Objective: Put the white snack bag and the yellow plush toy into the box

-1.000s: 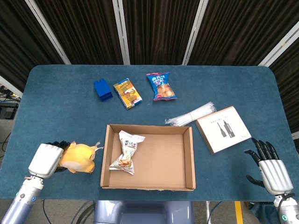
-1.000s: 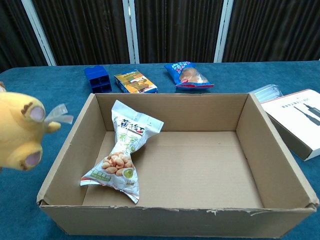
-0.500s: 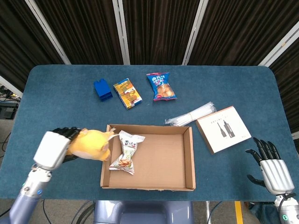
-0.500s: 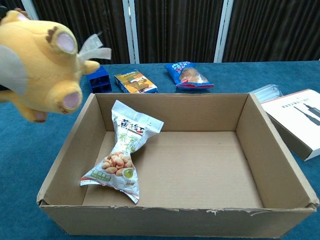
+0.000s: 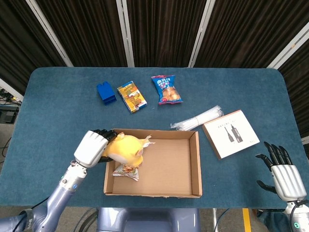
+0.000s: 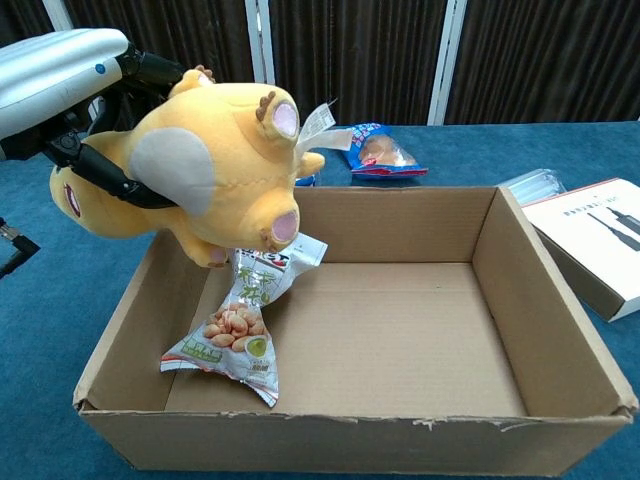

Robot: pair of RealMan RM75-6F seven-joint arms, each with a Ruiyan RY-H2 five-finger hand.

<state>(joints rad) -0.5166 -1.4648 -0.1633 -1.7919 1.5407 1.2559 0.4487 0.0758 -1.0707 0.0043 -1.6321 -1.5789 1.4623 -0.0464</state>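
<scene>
My left hand (image 5: pixel 92 147) (image 6: pixel 70 75) grips the yellow plush toy (image 5: pixel 126 149) (image 6: pixel 210 175) and holds it in the air over the left part of the cardboard box (image 5: pixel 193 164) (image 6: pixel 520 270). The white snack bag (image 5: pixel 126 170) (image 6: pixel 235 325) lies inside the box on its left side, partly hidden under the toy in the head view. My right hand (image 5: pixel 282 175) hovers open at the table's near right edge, far from the box, with nothing in it.
At the back lie a blue block (image 5: pixel 105 92), a yellow snack pack (image 5: pixel 132 96) and a blue snack bag (image 5: pixel 166 89) (image 6: pixel 378 150). A bundle of clear straws (image 5: pixel 197 118) and a white flat box (image 5: pixel 231 133) (image 6: pixel 595 240) sit right of the cardboard box.
My left hand has carried the plush toy up from the table left of the box and rightward, over the box's left wall. My right hand has barely moved.
</scene>
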